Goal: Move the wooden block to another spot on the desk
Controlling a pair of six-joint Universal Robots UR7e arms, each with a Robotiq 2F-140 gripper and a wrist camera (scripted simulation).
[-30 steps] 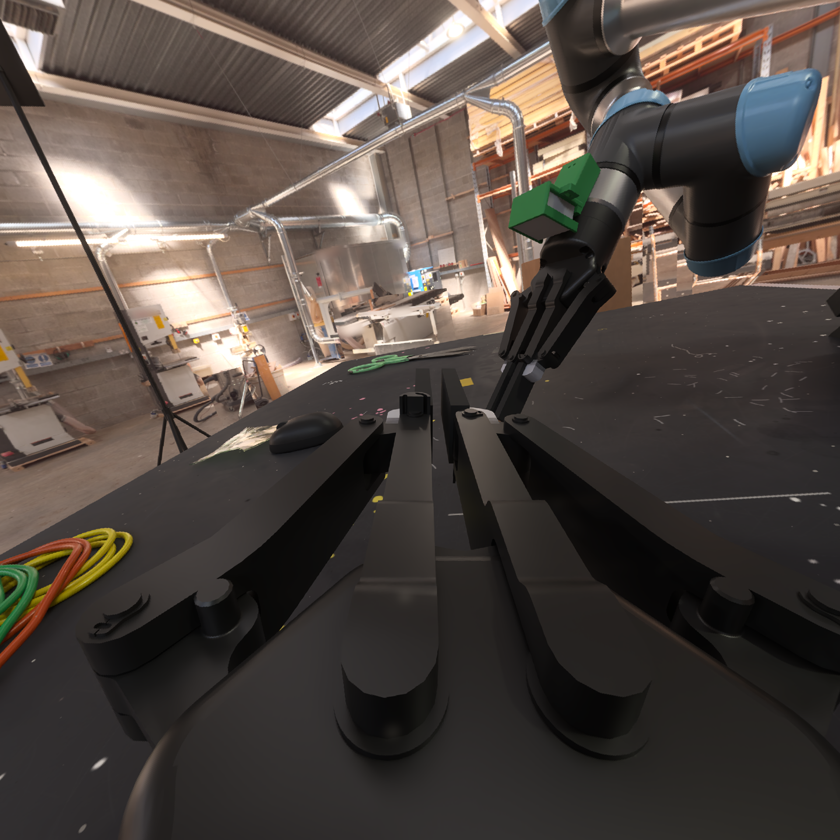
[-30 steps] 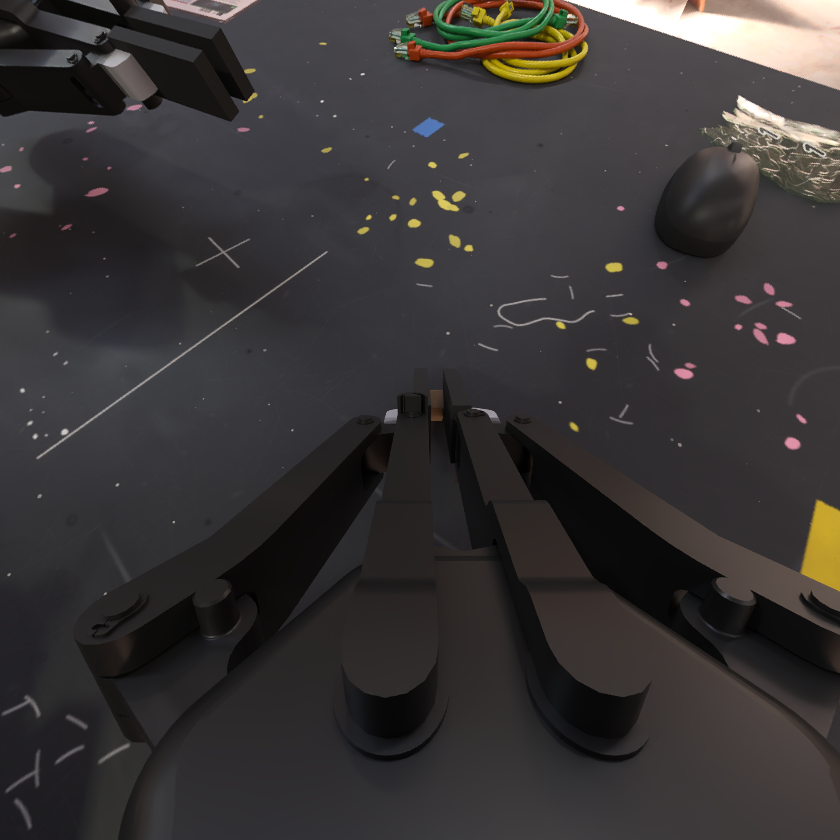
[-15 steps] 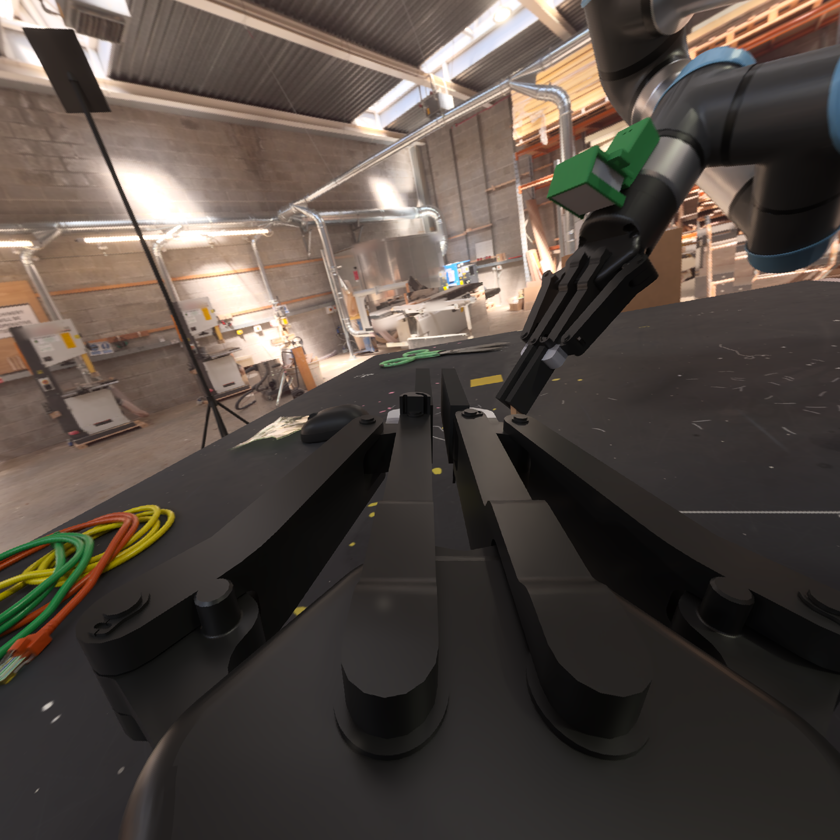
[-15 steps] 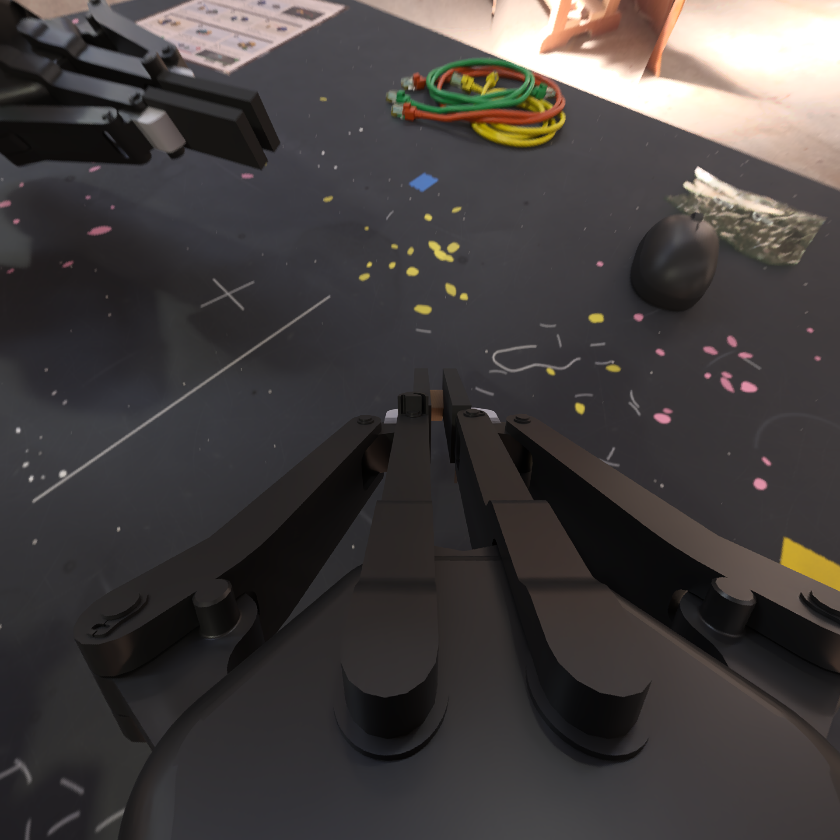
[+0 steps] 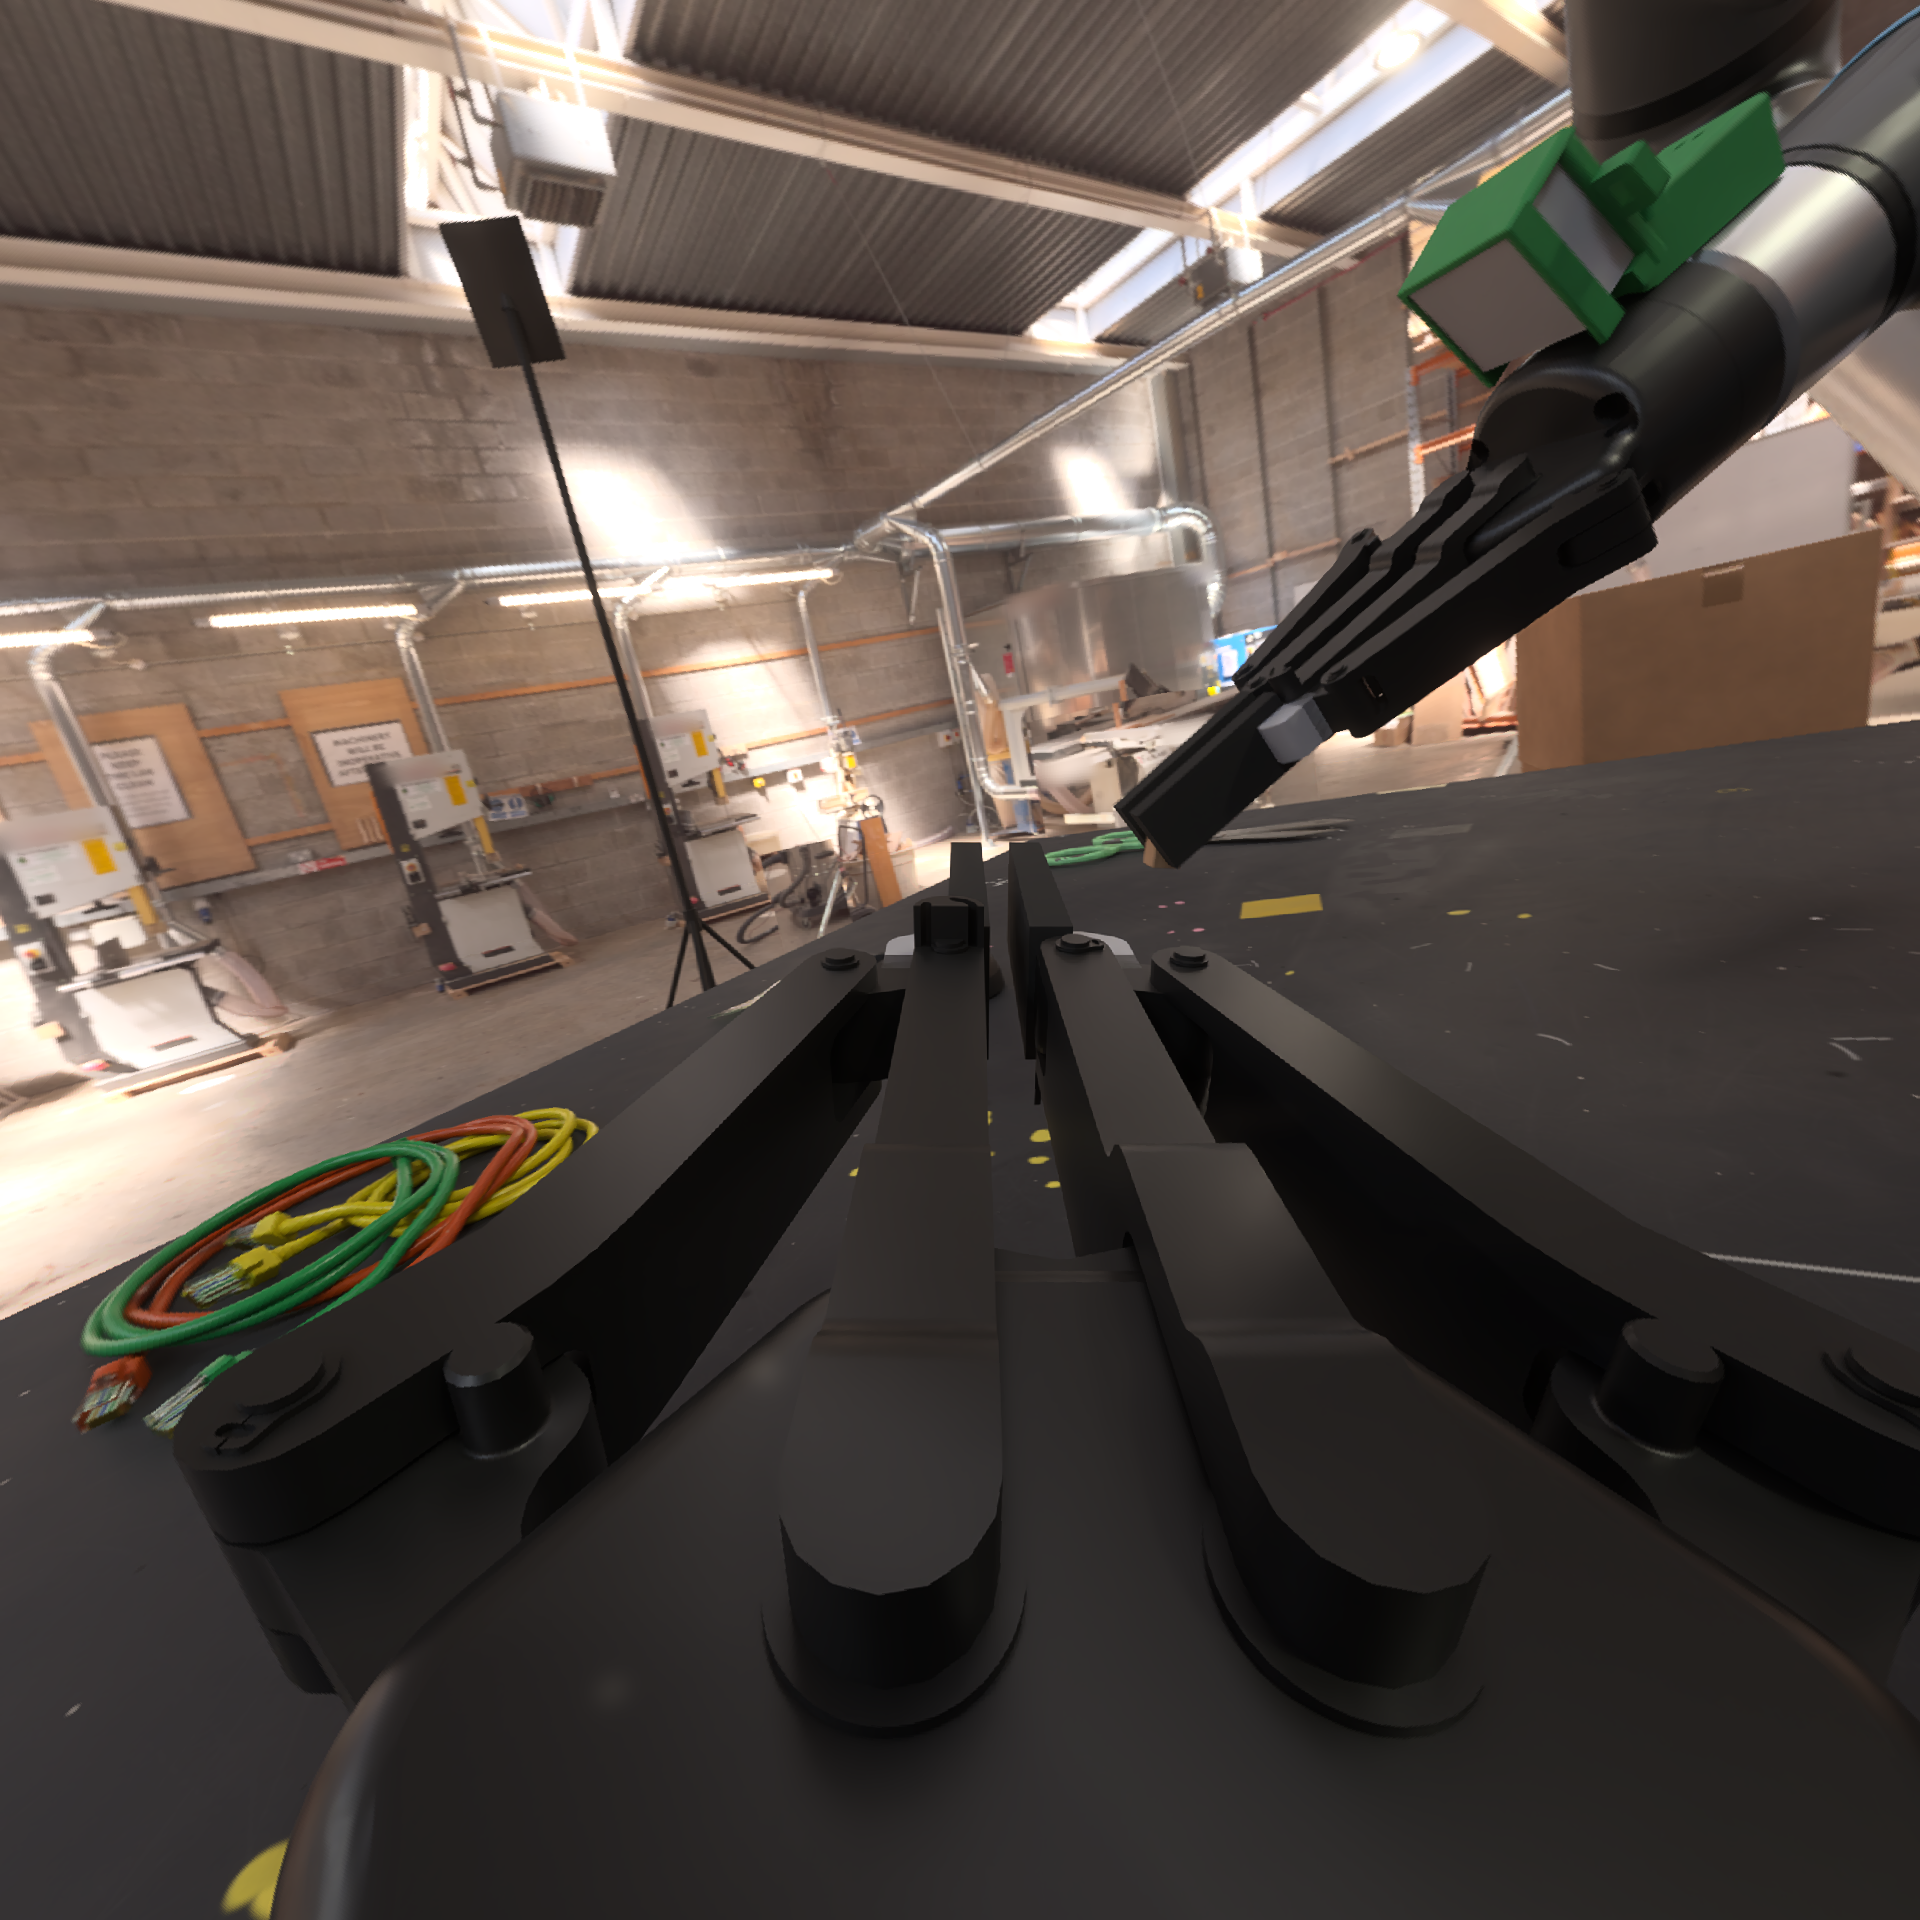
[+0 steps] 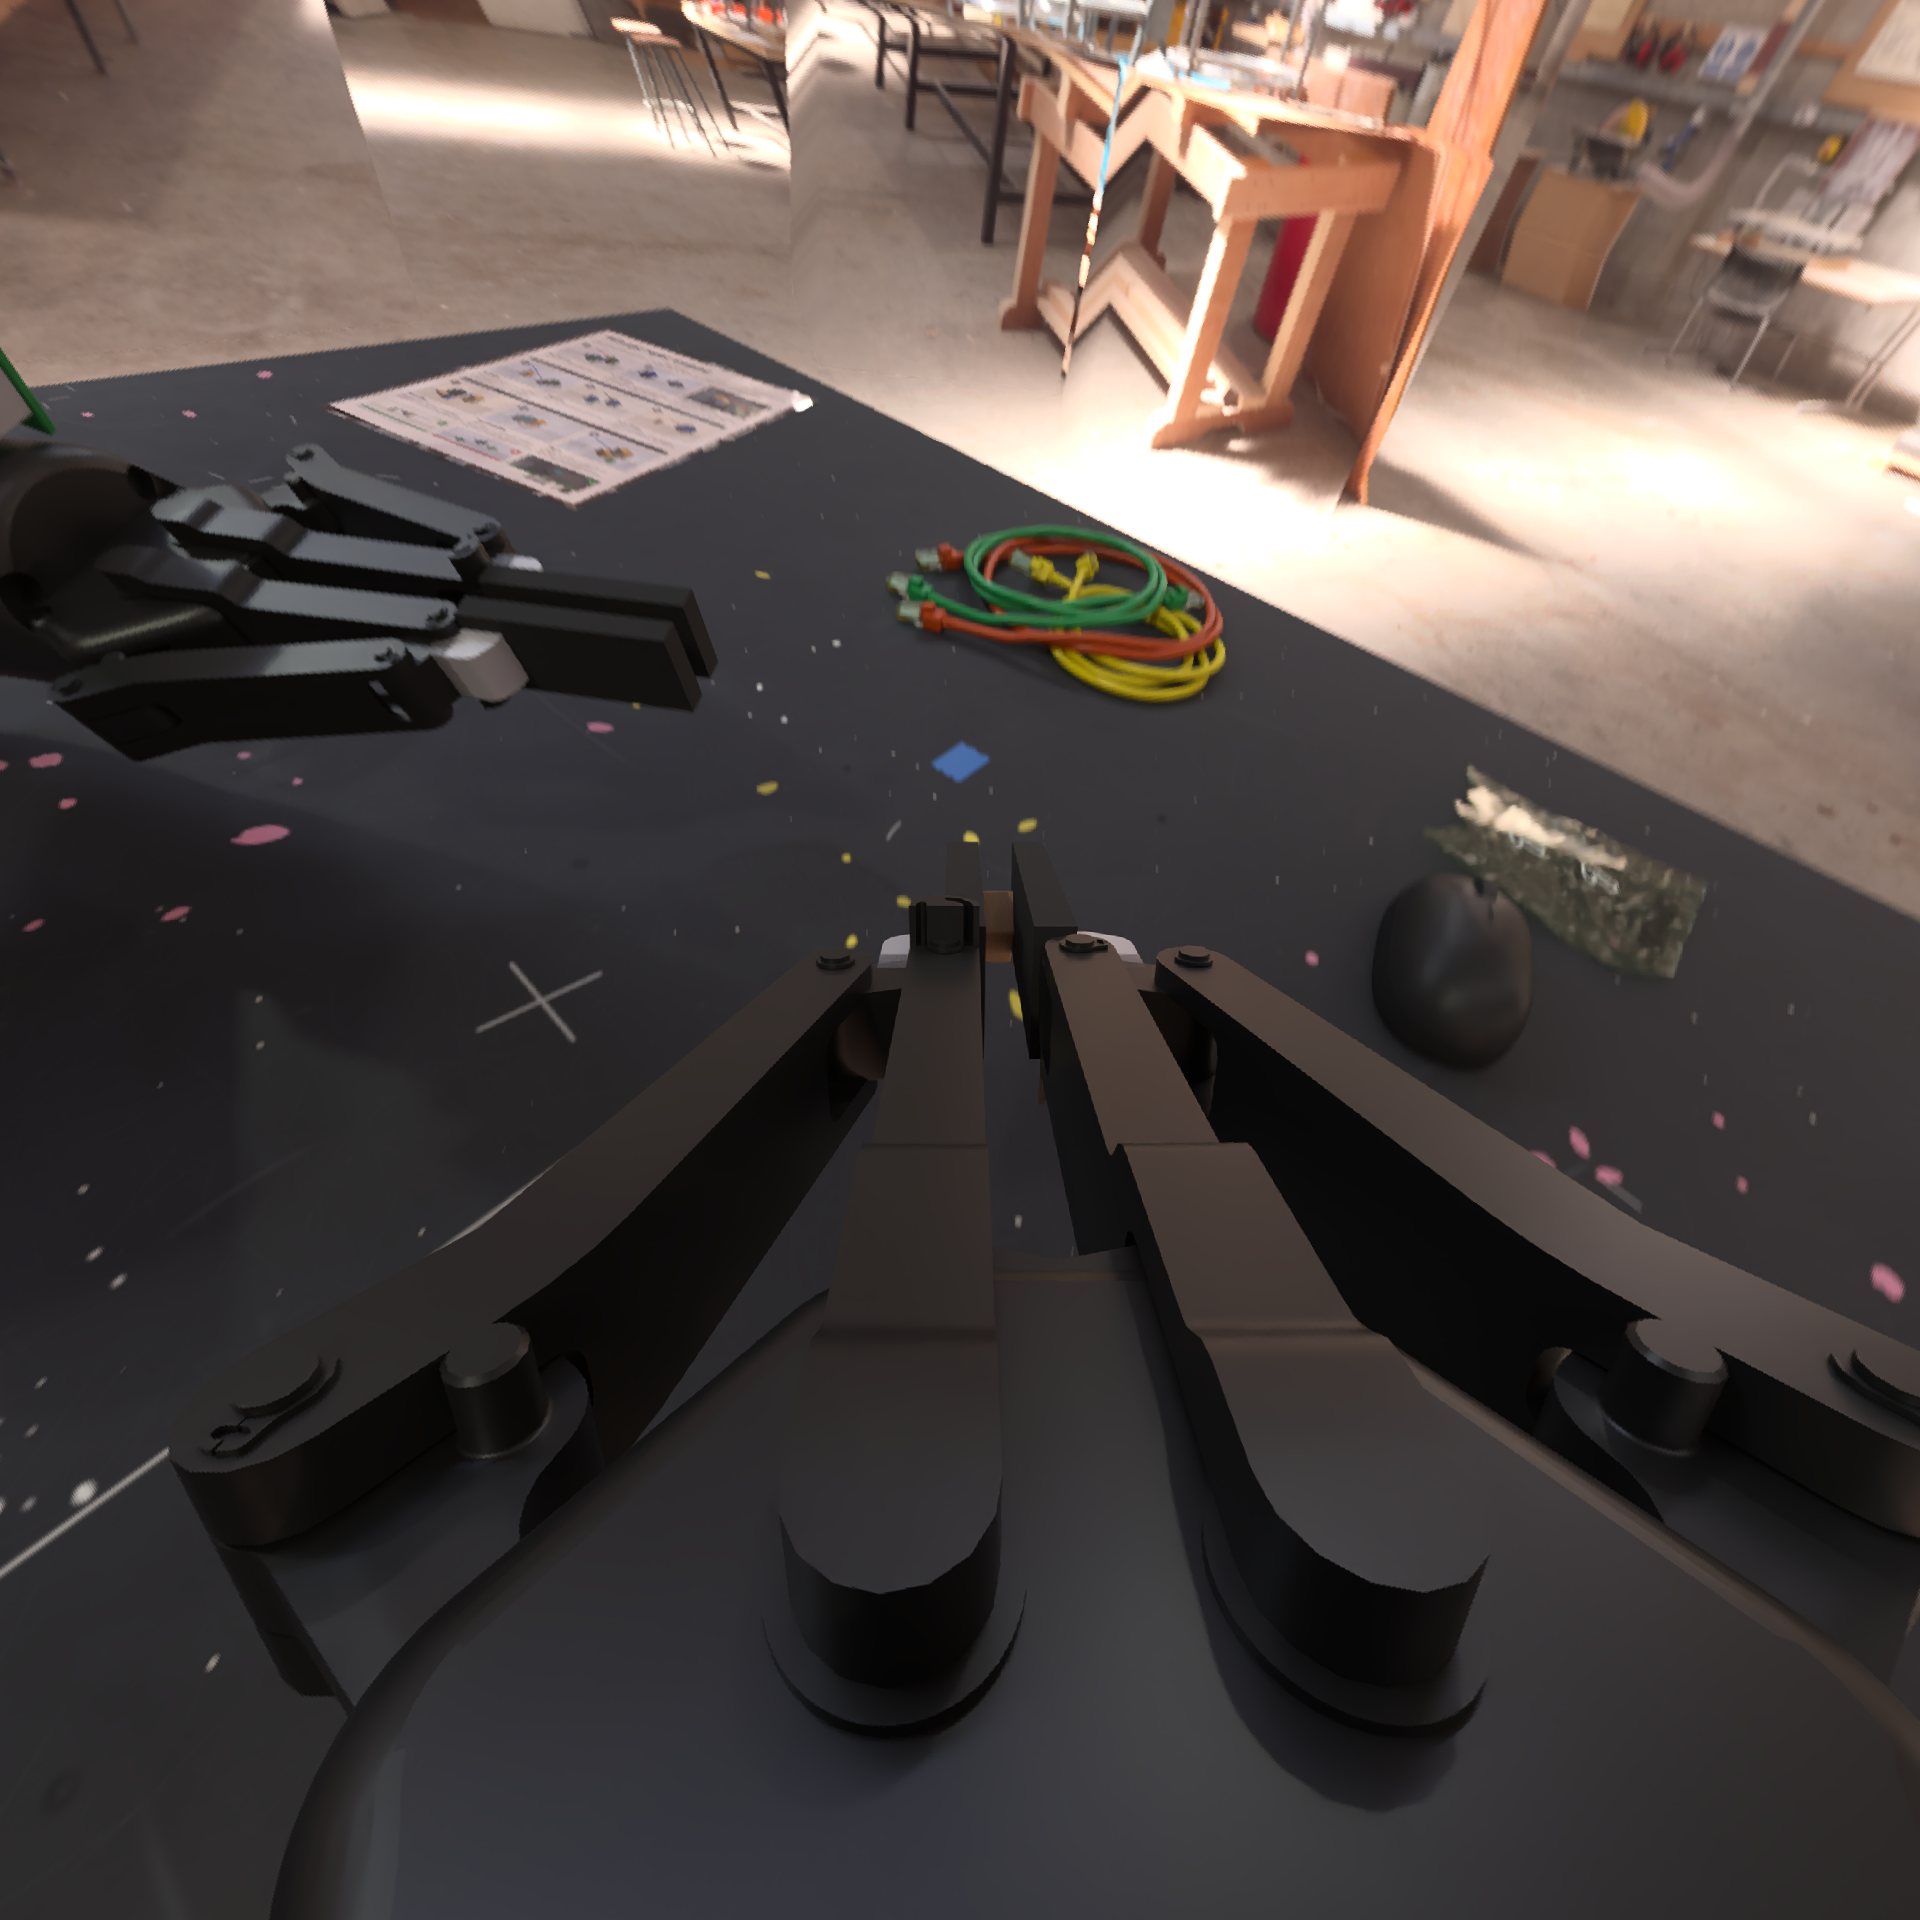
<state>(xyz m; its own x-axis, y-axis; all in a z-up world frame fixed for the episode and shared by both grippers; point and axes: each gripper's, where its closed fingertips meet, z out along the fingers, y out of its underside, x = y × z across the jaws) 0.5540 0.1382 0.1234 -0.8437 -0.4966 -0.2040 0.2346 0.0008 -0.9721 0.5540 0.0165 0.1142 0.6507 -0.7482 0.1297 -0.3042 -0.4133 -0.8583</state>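
Since the earlier frame we note the right gripper (image 6: 995, 883) risen from the desk (image 6: 312, 987), clenched on the wooden block (image 6: 997, 920) between its fingertips; block's long axis indeterminate. Left gripper (image 5: 995, 883) is closed, empty.

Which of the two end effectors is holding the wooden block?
The right end effector: a sliver of brown wooden block shows clamped between its fingertips above the desk. The left end effector is shut on nothing.

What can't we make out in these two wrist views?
- Wooden block: right wrist view shows only a brown sliver; the right gripper fingers hide the rest.
- Left wrist view: only the block's tip pokes out; its size is unclear.
- Scissors: left wrist view, largely hidden behind the right gripper.
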